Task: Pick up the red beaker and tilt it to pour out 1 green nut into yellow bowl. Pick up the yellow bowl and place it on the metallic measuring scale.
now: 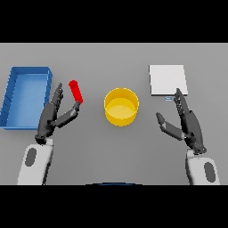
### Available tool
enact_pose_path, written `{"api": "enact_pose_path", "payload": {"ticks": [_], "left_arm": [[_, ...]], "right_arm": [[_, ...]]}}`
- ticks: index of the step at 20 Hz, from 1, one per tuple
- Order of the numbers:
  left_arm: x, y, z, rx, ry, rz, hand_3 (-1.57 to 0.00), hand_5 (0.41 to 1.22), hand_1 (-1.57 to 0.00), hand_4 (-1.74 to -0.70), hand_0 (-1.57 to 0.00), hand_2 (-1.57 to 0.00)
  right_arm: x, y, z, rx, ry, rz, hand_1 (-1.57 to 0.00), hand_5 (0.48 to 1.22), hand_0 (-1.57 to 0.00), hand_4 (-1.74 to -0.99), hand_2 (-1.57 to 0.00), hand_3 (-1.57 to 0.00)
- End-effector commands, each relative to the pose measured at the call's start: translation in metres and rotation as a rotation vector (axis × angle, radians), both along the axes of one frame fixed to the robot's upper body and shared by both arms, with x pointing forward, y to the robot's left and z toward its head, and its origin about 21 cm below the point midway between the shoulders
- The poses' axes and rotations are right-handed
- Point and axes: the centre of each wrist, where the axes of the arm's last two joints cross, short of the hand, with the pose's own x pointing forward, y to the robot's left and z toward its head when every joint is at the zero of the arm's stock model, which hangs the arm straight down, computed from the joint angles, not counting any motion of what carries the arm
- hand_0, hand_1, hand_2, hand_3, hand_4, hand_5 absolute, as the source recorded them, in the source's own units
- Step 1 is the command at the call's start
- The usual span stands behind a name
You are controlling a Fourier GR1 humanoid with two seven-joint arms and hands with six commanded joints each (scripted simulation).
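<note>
— So what could go wrong?
— My left hand [50, 116] is open beside the beaker [76, 91], thumb just touching its base; nothing is gripped. A careless close could topple it away from the bowl [121, 107] mid-desk [98, 147]. My right hand [187, 122] is open near the scale [167, 80].
— Any writing?
— None I can read; the scale's small mark is too blurred.

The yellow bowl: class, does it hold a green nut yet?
Empty as far as shows: the yellow bowl shows only yellow inside, no green nut.
</note>
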Motion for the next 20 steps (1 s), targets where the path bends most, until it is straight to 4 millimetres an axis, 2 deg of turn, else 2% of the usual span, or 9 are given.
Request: {"api": "enact_pose_path", "payload": {"ticks": [1, 4, 8, 10, 14, 16, 18, 19, 20], "left_arm": [[0.006, -0.001, -0.004, -0.004, -0.007, 0.004, 0.00, 0.654, 0.00, -1.21, 0.00, 0.00], [0.031, -0.008, -0.006, -0.004, -0.008, 0.004, 0.00, 0.644, 0.00, -1.22, 0.00, 0.00], [0.049, -0.019, -0.014, 0.012, -0.021, -0.005, 0.00, 0.635, 0.00, -1.23, 0.00, 0.00], [0.061, -0.019, -0.011, 0.037, -0.019, 0.002, 0.00, 0.635, 0.00, -1.22, 0.00, 0.00], [0.073, -0.024, -0.015, 0.044, -0.031, 0.000, 0.00, 0.668, 0.00, -1.26, 0.00, 0.00], [0.075, -0.026, -0.020, 0.037, -0.041, -0.010, 0.00, 0.686, 0.00, -1.29, 0.00, 0.00], [0.076, -0.032, -0.025, 0.012, -0.050, -0.010, 0.00, 0.709, 0.00, -1.33, 0.00, 0.00], [0.079, -0.035, -0.026, 0.001, -0.051, -0.001, -0.03, 0.726, -0.01, -1.35, 0.00, -0.05], [0.082, -0.035, -0.026, -0.009, -0.047, 0.017, -0.13, 0.747, -0.15, -1.36, -0.15, -0.18]], "right_arm": [[0.002, -0.001, -0.001, 0.002, 0.011, -0.005, 0.00, 0.615, 0.00, -1.292, 0.00, 0.00], [0.002, 0.000, 0.004, -0.010, 0.006, -0.012, 0.00, 0.622, 0.00, -1.295, 0.00, 0.00], [-0.001, 0.003, 0.000, -0.011, 0.011, -0.017, 0.00, 0.631, 0.00, -1.301, 0.00, 0.00], [0.002, 0.002, 0.001, -0.022, 0.028, -0.023, 0.00, 0.634, 0.00, -1.299, 0.00, 0.00], [0.004, -0.002, -0.001, -0.025, 0.026, -0.030, 0.00, 0.642, 0.00, -1.300, 0.00, 0.00], [0.003, 0.001, 0.001, -0.027, 0.005, -0.028, 0.00, 0.646, 0.00, -1.300, 0.00, 0.00], [0.006, -0.003, 0.001, -0.025, 0.021, -0.036, 0.00, 0.646, 0.00, -1.303, 0.00, 0.00], [0.006, -0.001, -0.003, -0.024, 0.027, -0.034, 0.00, 0.647, 0.00, -1.301, 0.00, 0.00], [0.007, 0.000, 0.000, -0.023, 0.021, -0.033, 0.00, 0.646, 0.00, -1.298, 0.00, 0.00]]}}
